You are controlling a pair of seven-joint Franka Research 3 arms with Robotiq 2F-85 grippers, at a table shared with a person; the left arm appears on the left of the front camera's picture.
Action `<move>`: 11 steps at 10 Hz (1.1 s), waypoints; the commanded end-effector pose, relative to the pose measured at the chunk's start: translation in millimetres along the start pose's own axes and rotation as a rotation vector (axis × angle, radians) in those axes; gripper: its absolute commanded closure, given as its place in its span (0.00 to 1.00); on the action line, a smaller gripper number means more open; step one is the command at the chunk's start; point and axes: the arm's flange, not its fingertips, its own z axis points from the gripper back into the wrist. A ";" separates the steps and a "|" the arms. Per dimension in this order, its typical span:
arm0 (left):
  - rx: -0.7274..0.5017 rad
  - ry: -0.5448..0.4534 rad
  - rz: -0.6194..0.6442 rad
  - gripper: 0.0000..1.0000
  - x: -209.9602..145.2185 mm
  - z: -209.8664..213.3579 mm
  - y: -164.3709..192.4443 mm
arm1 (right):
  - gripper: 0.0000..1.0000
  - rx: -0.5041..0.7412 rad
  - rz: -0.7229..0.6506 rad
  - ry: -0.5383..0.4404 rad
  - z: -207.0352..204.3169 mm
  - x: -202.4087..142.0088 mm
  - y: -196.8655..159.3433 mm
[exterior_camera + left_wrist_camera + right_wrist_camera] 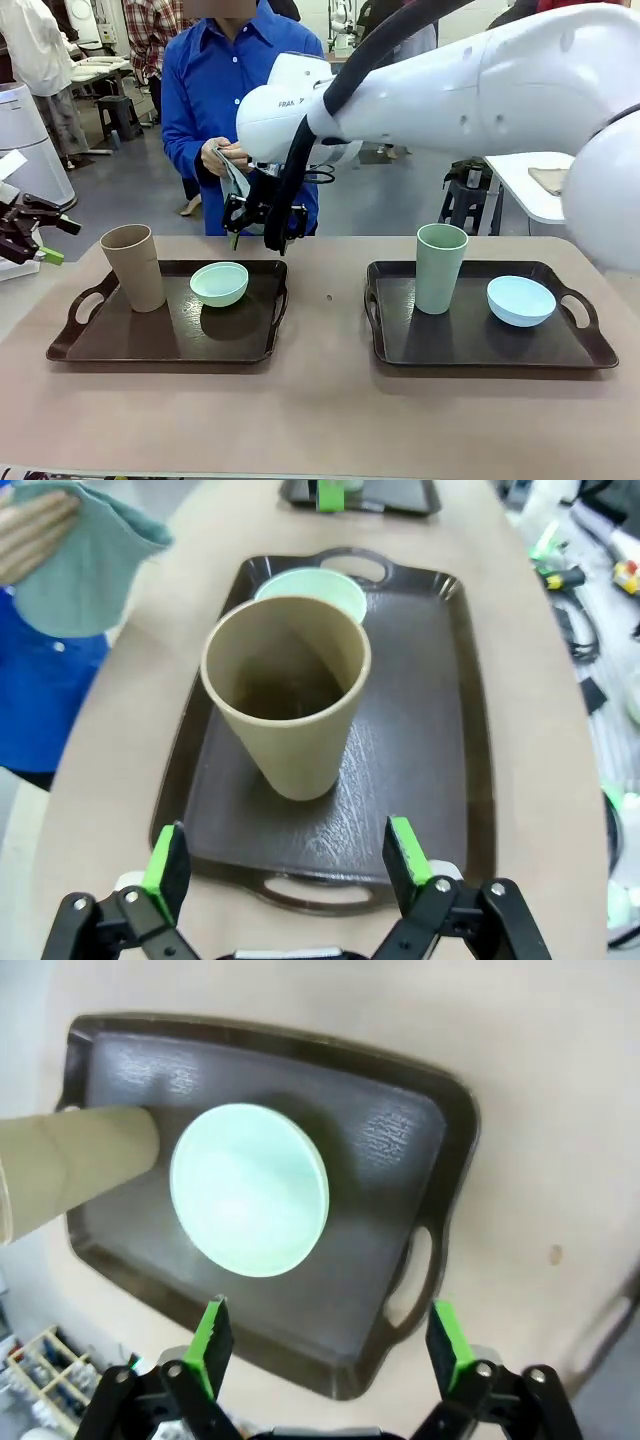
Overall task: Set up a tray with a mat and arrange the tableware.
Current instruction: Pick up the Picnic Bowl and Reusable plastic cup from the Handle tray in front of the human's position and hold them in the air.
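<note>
Right arm (520,90) reaches from 3 o'clock across the middle; right hand (263,222) hangs released, fingers spread, above the left tray (160,345) at its 12 o'clock rim. On it the tan cup (133,266) stands at 9 o'clock of the mint green bowl (219,283). Left hand (30,235), released, hangs at the surface's (320,420) 9 o'clock edge. Sage green cup (441,267) and pale blue bowl (520,300) share the right tray (470,350).

Grainy plastic tray (420,730), smooth matt tan cup (300,745)

- Left tray (150,340) and right tray (460,342) lie side by side on the tabletop (320,420).
- In left tray: first cup (133,267) left of first bowl (219,284).
- In right tray: second cup (441,268) left of second bowl (521,301).
</note>
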 end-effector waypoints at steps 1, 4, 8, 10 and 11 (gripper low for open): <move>0.005 -0.046 -0.013 0.00 -7.5 -9.6 16.0 | 0.00 -0.089 -0.025 0.016 -8.9 24.9 17.6; -0.051 -0.066 -0.014 0.00 -7.4 -31.9 27.6 | 0.00 -0.165 -0.013 0.037 -31.0 32.0 27.1; -0.114 -0.063 0.018 0.00 -17.7 -57.6 35.5 | 0.00 -0.254 0.034 0.062 -58.0 36.9 47.2; -0.143 -0.091 0.019 0.00 -22.2 -70.1 41.0 | 0.00 -0.271 0.060 0.049 -65.1 41.9 53.1; -0.155 -0.103 0.021 0.00 -24.3 -76.1 42.9 | 0.00 -0.262 0.069 0.034 -68.5 44.3 52.4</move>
